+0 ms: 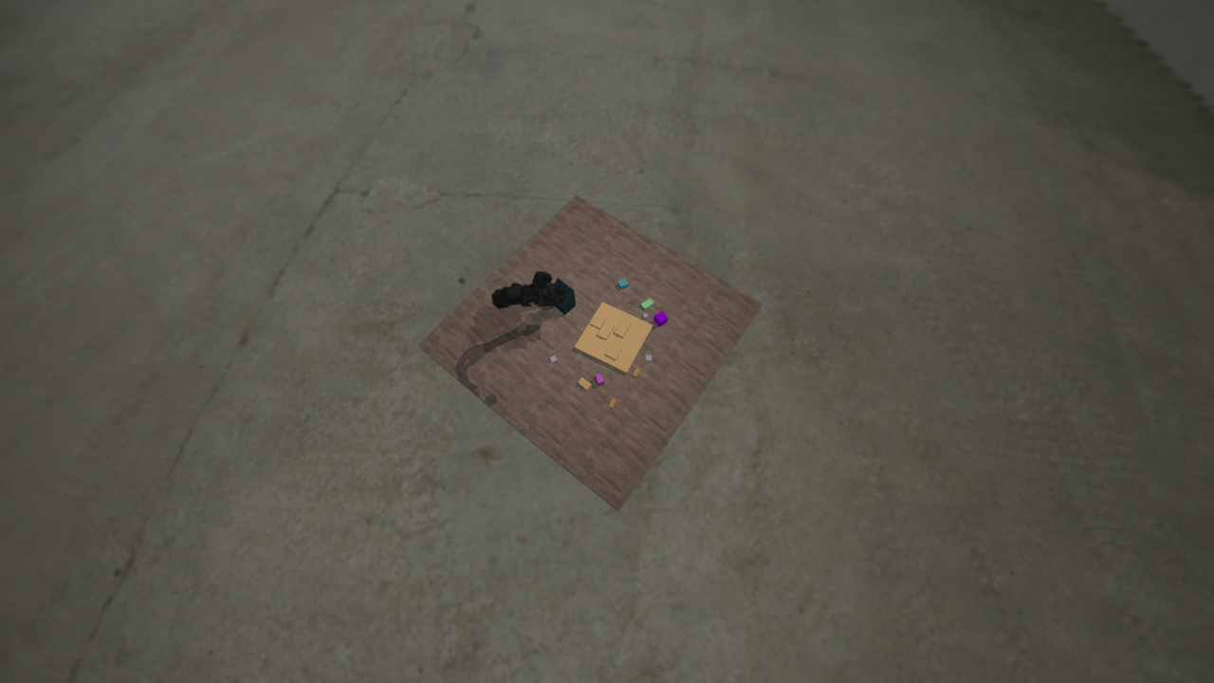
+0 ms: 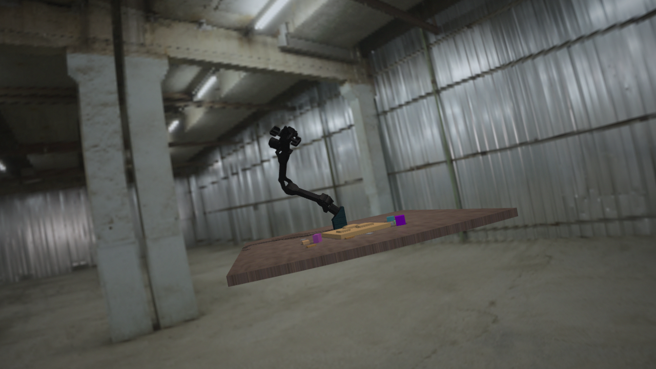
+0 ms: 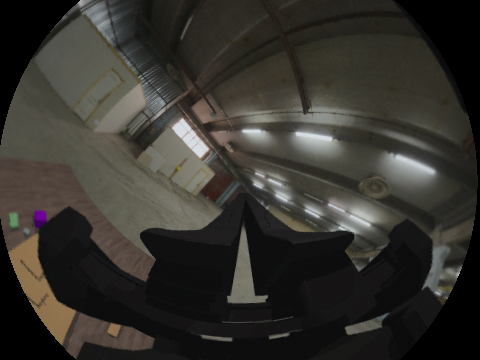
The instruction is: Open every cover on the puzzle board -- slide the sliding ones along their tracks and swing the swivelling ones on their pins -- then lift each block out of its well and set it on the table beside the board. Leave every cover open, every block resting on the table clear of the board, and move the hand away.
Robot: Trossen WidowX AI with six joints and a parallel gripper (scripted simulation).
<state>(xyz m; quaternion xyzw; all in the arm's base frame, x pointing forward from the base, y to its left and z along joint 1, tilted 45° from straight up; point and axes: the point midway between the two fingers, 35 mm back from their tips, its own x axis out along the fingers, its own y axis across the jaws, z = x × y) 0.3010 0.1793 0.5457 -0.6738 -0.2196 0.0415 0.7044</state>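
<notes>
My gripper (image 3: 243,197) is shut and empty, raised high above the table and tilted upward. The tan puzzle board (image 1: 637,327) (image 2: 332,235) (image 3: 56,320) lies flat on the table. Several board-coloured covers show as faint raised outlines; whether each is open, and what is in the wells, is too small to tell. A purple block (image 1: 660,319) (image 2: 400,220) (image 3: 40,218), a green block (image 1: 647,303) (image 3: 13,220) and a teal block (image 1: 623,284) (image 2: 390,219) rest off one side of the board. A magenta block (image 1: 598,378) (image 2: 316,238) rests off the opposite side.
A light orange piece (image 1: 583,382) (image 2: 305,242) lies beside the magenta block. Two darker orange pieces (image 1: 635,373) (image 1: 612,403) and small grey pieces (image 1: 553,358) (image 1: 648,358) (image 1: 645,315) lie around the board on the brown table (image 1: 619,475) (image 2: 270,268). The arm's teal base (image 1: 563,296) (image 2: 339,218) stands near the board.
</notes>
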